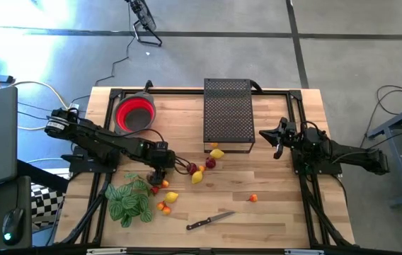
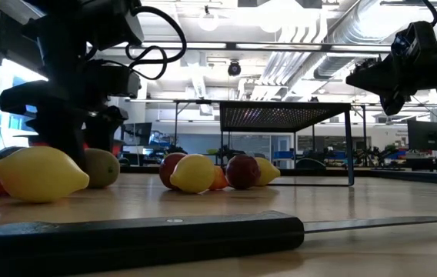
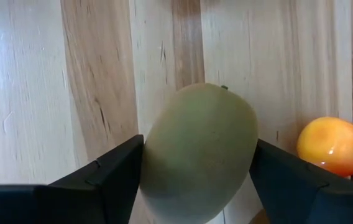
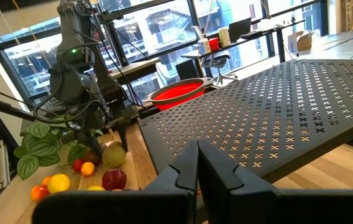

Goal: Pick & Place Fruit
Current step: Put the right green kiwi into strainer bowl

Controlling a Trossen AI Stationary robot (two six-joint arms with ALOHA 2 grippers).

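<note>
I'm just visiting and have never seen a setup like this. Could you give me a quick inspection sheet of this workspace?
Surface: wooden table, pale planks, black frame at the edges.
Job's things: small fruit near the table's middle; a kiwi sits between the left claw's fingers, an orange piece beside it, a lemon close by.
Clutter: knife, leafy plant, red bowl, black perforated stand.
Grippers: left claw down over the fruit, fingers on either side of the kiwi; right claw shut, raised beside the stand.
Cables: loose leads off the table's left.
Surroundings: office room, concrete floor; no people seen.
</note>
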